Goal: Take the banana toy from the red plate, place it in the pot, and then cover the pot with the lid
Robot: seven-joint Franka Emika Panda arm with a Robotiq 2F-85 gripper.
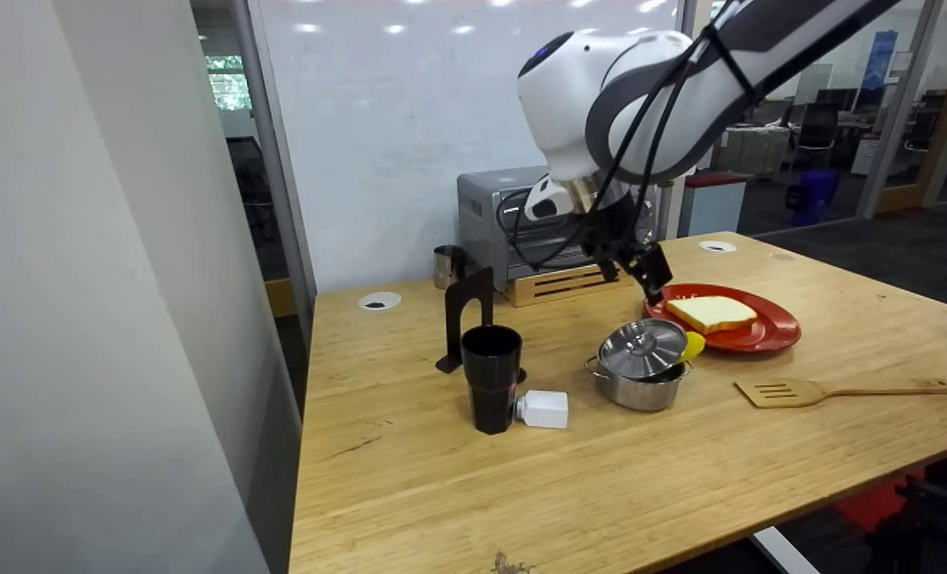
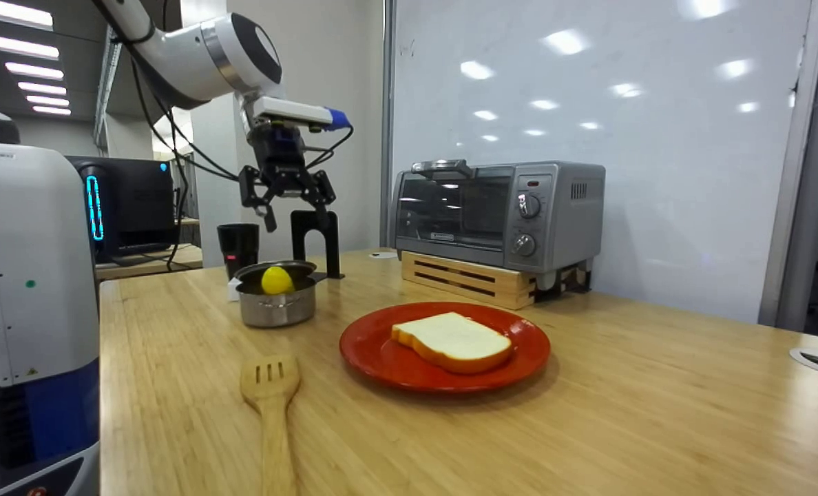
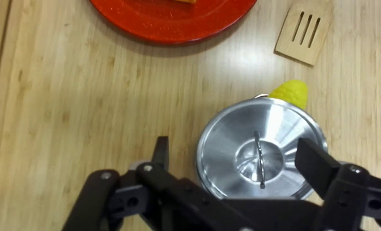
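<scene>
Your jaws stand wide apart, gripping nothing, above the lid (image 3: pixel 261 149). It sits tilted on the pot (image 1: pixel 641 395), the banana (image 3: pixel 291 92) poking out beneath.

A whiteboard (image 1: pixel 378 159), desk chair (image 1: pixel 819 126) and monitors (image 1: pixel 837 99) suggest an office.

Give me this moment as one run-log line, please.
tool: open, clear of lid; lid: tilted atop pot, partly over yellow toy; yellow toy: one end protruding; pot: not fully covered
</scene>
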